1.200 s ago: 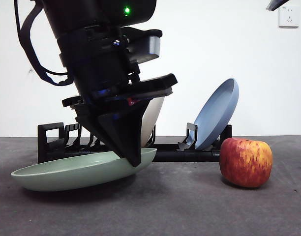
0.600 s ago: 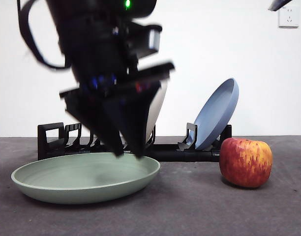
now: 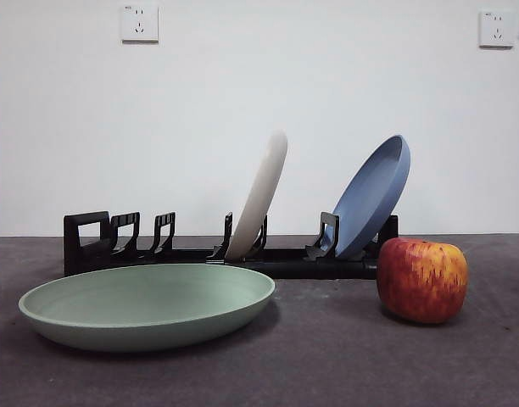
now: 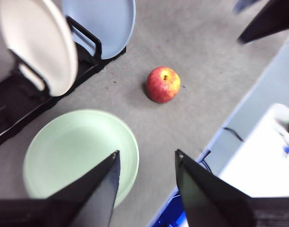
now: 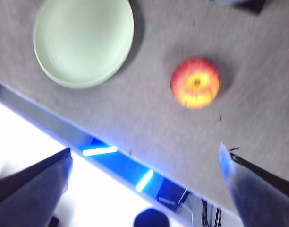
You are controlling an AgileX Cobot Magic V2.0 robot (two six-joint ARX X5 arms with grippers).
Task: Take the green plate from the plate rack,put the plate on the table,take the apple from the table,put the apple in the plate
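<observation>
Front view gives you one dark grey worktop [image 3: 327, 365] running the full width, with a white wall behind it carrying two sockets [image 3: 139, 23]. On the worktop stands one plate rack [image 3: 115, 246], long, low and black, with its square handle at the end away from the apple. You can count three plates. The green plate [image 3: 149, 305] lies flat on the worktop, right way up and empty, just in front of the rack and apart from it. The other two plates are in the rack's slots: one cream-white plate [image 3: 261, 195] leaning near the middle, and one blue plate [image 3: 371, 197] leaning at the end nearest the apple. One apple [image 3: 422, 279] sits on the worktop beside that end of the rack, well apart from the green plate, with nothing touching it.

Only a blurred sliver of an arm shows in the front view, at the upper right edge. From the left wrist view, your left hand [image 4: 147, 163] hangs high over the worktop edge beside the green plate, jaws apart and holding nothing. From the right wrist view, your right hand [image 5: 147, 161] also hangs high, over the worktop's near edge, jaws wide apart and empty, with the apple and green plate both below it.
</observation>
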